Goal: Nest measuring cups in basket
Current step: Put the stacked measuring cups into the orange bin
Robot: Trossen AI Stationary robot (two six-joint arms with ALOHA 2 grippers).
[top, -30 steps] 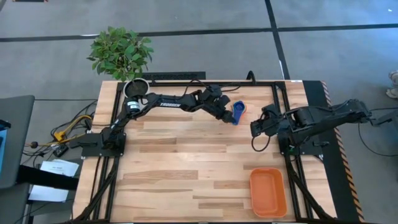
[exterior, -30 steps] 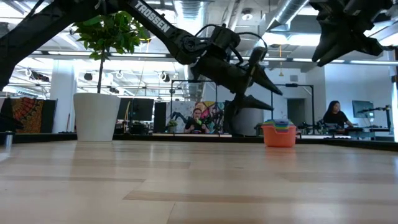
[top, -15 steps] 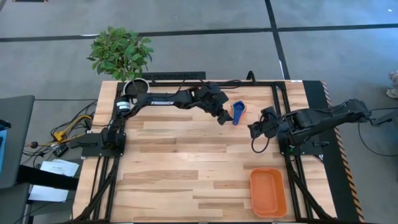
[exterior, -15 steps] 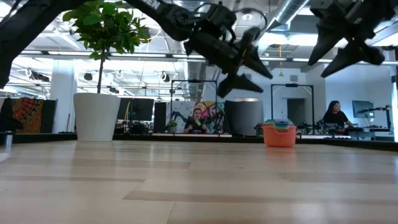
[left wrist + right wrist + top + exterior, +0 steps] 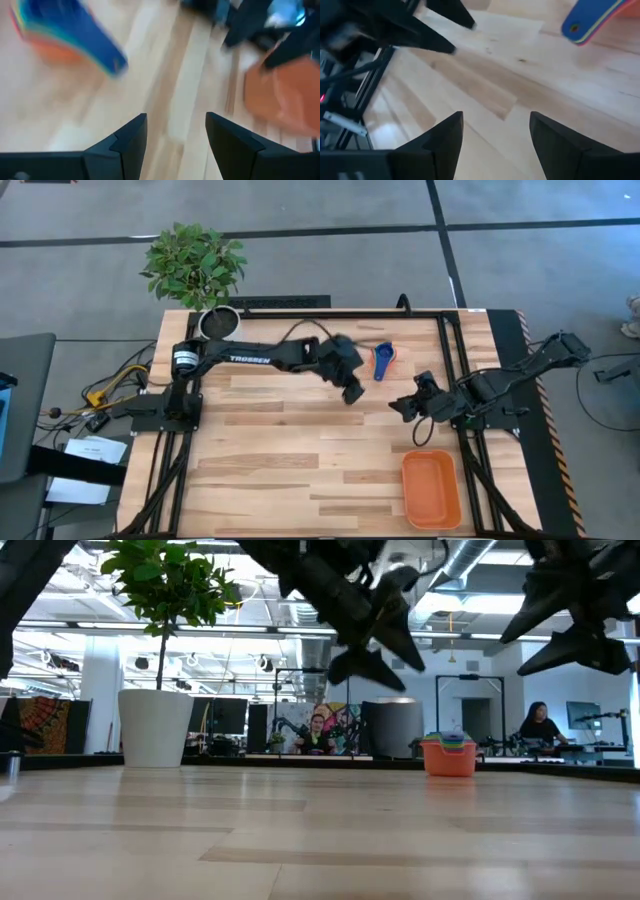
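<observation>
Jaws apart, clear of measuring cups (image 5: 383, 360)

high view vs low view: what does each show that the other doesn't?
Only the high view shows the basket, near the right arm's side of the table, nothing visible in it, and the stack's blue handles.

Only the low view shows the nested cup rims edge-on and the room behind, with seated people.

Both show the stacked measuring cups on the table, the plant, and the left gripper and right gripper raised, open, empty.
</observation>
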